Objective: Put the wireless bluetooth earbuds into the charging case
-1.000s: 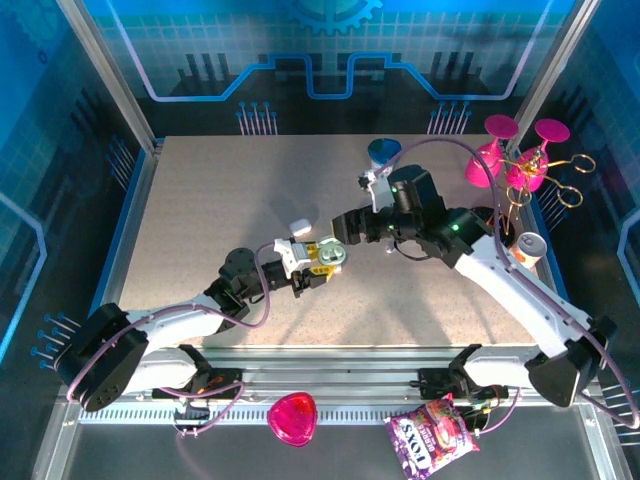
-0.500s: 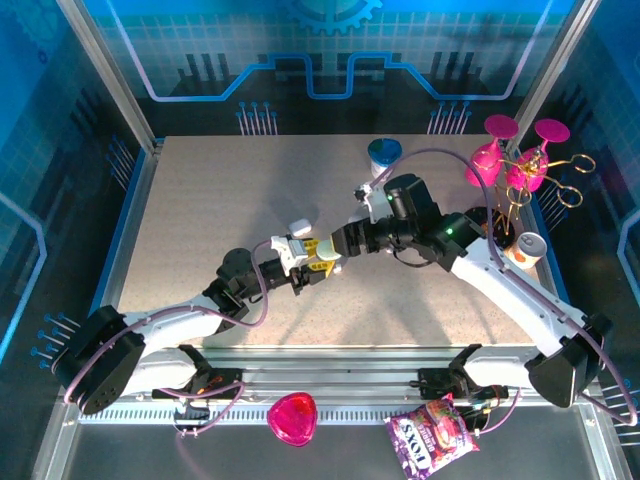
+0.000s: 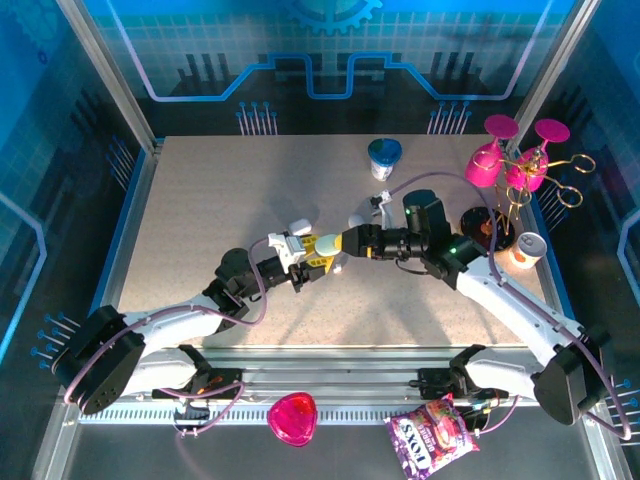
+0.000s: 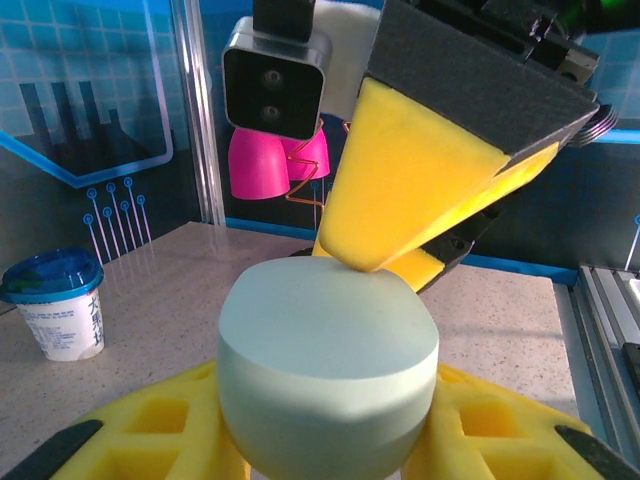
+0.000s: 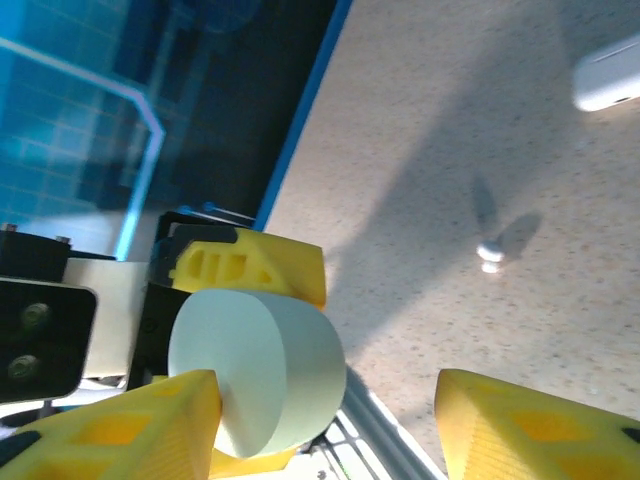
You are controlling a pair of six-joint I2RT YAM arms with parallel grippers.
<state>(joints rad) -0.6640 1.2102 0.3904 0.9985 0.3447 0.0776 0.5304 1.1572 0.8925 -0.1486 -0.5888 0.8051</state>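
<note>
1. At the bottom edge of the top view, below the table point(image 3: 200, 200), lies a purple snack bag point(image 3: 430, 436). Its white block lettering sits askew, and you cannot read it reliably.
2. Just left of centre, your left end effector point(image 3: 316, 252) is pinching the pale round charging case point(image 3: 328, 244), in about the same spot as a second ago.
3. Your right end effector point(image 3: 346, 241) has moved a little toward the front. A second ago it stood clear of the charging case. Now one yellow finger point(image 4: 400, 190) touches the case's top edge while the other stands apart, so it is spread and not gripping.
4. In the right wrist view, one tiny white earbud point(image 5: 490, 252) lies on the table right of centre, well apart from the charging case.
5. A white case point(image 3: 297, 226) lies on the table just up and left of the held one.
6. Toward the upper middle, the blue-lidded cup point(image 3: 384, 155) was partly hidden by the right arm a second ago and is now uncovered. Its print is too small to read.
</note>
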